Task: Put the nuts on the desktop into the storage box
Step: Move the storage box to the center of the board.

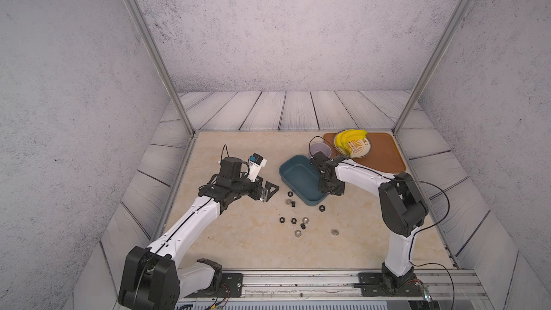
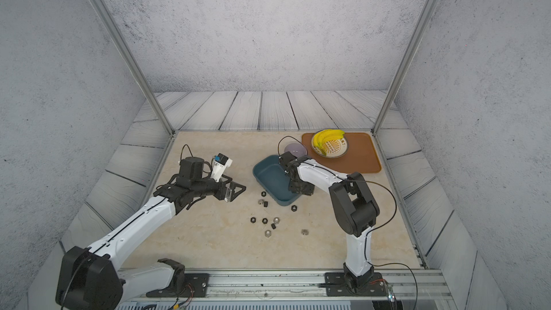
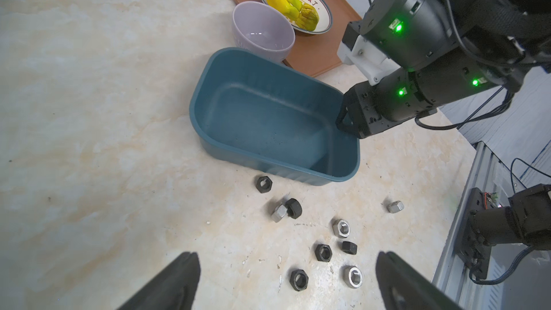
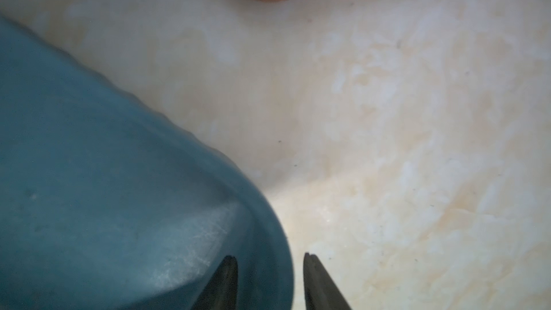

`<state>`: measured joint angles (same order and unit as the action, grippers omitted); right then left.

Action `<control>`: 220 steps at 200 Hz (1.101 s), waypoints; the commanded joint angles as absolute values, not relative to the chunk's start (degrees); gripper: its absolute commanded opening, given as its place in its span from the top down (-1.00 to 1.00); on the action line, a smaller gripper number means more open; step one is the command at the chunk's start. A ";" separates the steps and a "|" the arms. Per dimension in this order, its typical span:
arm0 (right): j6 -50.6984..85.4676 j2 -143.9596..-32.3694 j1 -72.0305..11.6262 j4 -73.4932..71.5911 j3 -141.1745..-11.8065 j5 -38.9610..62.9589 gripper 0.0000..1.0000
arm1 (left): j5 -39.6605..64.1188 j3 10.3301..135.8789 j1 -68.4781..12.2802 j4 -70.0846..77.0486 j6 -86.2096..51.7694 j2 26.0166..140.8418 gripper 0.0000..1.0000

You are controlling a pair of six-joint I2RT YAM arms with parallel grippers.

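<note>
Several small hex nuts, black (image 1: 321, 207) and silvery (image 1: 335, 232), lie scattered on the beige desktop (image 1: 238, 243) just in front of the teal storage box (image 1: 298, 180). The left wrist view shows them too, such as a black nut (image 3: 299, 280), and the box (image 3: 268, 120) looks empty inside. My left gripper (image 1: 267, 192) hovers left of the box, open wide, nothing between its fingers (image 3: 286, 253). My right gripper (image 1: 324, 192) sits at the box's right wall; in the right wrist view (image 4: 269, 256) one finger is inside and one outside the wall (image 4: 268, 234), not closed on it.
A lilac bowl (image 1: 320, 148) stands behind the box, touching an orange-brown tray (image 1: 384, 159) that carries a plate of bananas (image 1: 353, 143). Metal frame posts rise at the desktop's back corners. An aluminium rail (image 1: 298, 281) with both arm bases runs along the front edge.
</note>
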<state>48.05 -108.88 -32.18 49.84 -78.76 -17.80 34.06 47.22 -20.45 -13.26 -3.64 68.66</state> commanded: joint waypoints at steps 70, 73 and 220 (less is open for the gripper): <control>46.78 -101.55 -25.27 52.29 -67.97 -22.02 0.10 | 24.28 40.43 -31.84 -2.98 -9.68 69.34 -0.97; 46.80 -101.30 -25.02 52.23 -67.62 -21.91 0.09 | 23.93 40.45 -32.10 -3.03 -9.55 69.41 -0.97; 44.65 -90.68 -18.19 55.64 -63.52 -17.57 -0.08 | 23.82 42.00 -37.92 -7.31 -11.59 73.41 -0.97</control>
